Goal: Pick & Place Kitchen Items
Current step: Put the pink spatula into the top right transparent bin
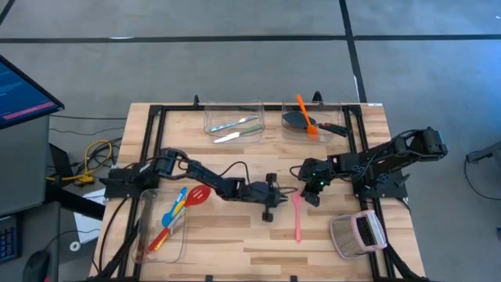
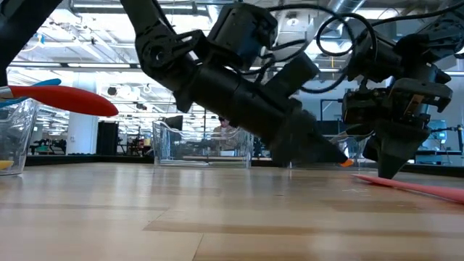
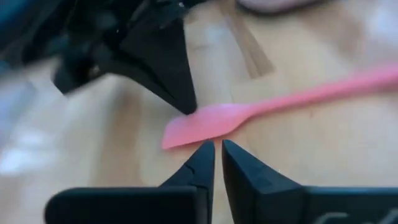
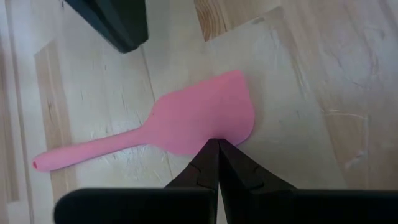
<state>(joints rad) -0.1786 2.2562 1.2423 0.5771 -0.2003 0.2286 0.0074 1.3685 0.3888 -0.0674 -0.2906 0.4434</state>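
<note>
1. High view: pink spatula (image 1: 298, 218) lies on the bench (image 1: 235, 227) near centre, long axis running toward the front edge, blade at the far end. The blade is partly covered by the right gripper (image 1: 312, 193). The left gripper (image 1: 274, 205) sits just beside the blade on the other side. A front-left bin (image 1: 149, 249) holds a red slotted spoon (image 1: 196, 196) with blue, yellow and orange pieces, overlapped and hard to separate. Two rear bins: one (image 1: 232, 121) with pale cutlery (image 1: 235, 125), one with an orange spatula (image 1: 306, 116) and a black turner (image 1: 296, 120). A grey mesh object (image 1: 358, 233) is at front right.
2. Low view: both arms crowd the frame. The spatula's handle (image 2: 413, 186) shows low at the right and is cut off by the edge. The left gripper's tip is blurred.
3. Left wrist view: left jaws are narrow, a thin gap between them, tips just short of the blade (image 3: 205, 124), holding nothing. The other gripper's finger (image 3: 165, 68) touches the blade's far edge. The handle runs out of frame.
4. Right wrist view: right jaws are pressed together, tips at the blade's edge (image 4: 205, 115). I cannot tell whether they pinch it. The whole spatula is visible, lying flat.
</note>
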